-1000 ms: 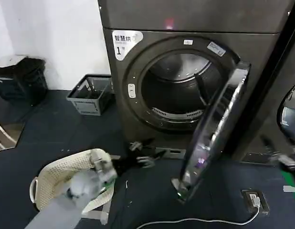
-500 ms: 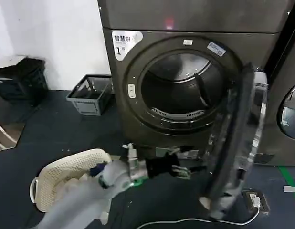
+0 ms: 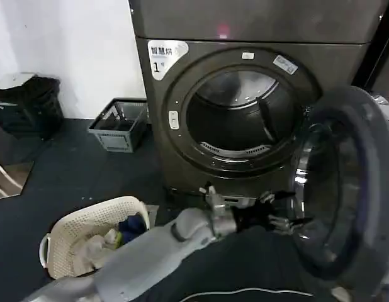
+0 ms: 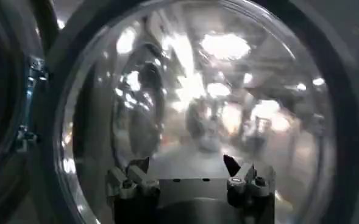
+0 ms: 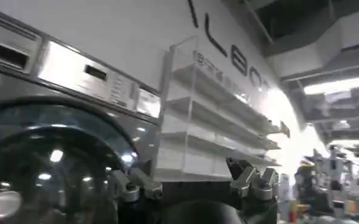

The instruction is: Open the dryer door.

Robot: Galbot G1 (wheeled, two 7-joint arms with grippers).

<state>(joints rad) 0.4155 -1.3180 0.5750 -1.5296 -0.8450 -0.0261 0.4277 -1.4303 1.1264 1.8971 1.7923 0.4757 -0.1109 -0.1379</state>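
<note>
The dryer [image 3: 155, 126] stands with its round opening [image 3: 238, 119] uncovered and a white label with the numeral 1 [image 3: 164, 58] on its upper corner. The dryer door [image 3: 366, 189] hangs swung out to the right, its dark grey inner side and glass facing me. My left arm reaches across the floor from the lower left. At its end the left gripper [image 3: 292, 211] is open against the door's inner rim. In the left wrist view the door glass [image 4: 197, 91] is close in front of the open left gripper [image 4: 184, 167]. My right gripper [image 5: 191, 178] is open, holding nothing.
A white laundry basket [image 3: 68, 223] with clothes sits on the dark floor at lower left. A grey wire basket [image 3: 119, 123] and a black bag [image 3: 24, 100] stand by the white wall. The right wrist view faces a machine's control panel [image 5: 88, 76] and clear shelves [image 5: 209, 128].
The door has swung further out to the right, from edge-on to showing its inner face. My left arm has moved right with it, from beside the basket to the door's rim.
</note>
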